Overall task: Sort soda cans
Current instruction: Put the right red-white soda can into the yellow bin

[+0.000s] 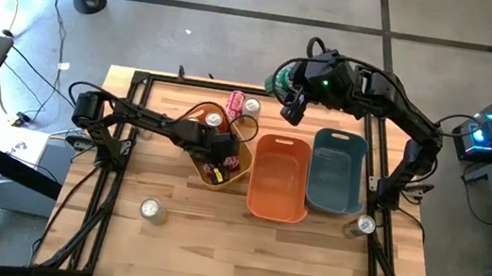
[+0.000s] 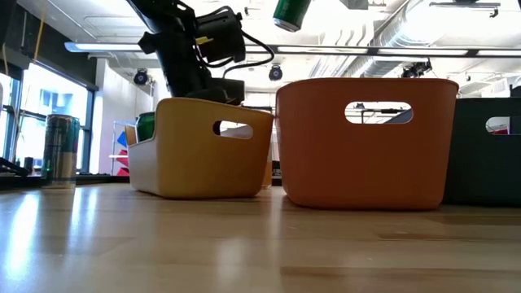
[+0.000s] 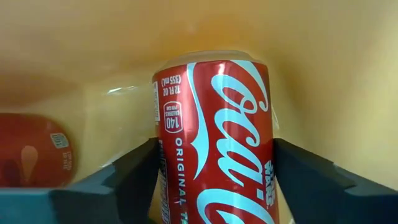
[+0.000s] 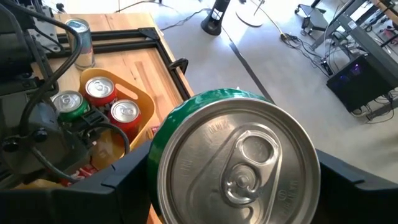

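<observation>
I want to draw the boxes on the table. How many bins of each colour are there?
yellow bin: 1
orange bin: 1
teal bin: 1
Total: 3 bins

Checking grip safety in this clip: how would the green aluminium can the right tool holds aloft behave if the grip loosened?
The green aluminium can looks smooth and glossy, so it would probably slip from the right tool. Its round body would likely roll after landing. The thin wall may dent.
</observation>
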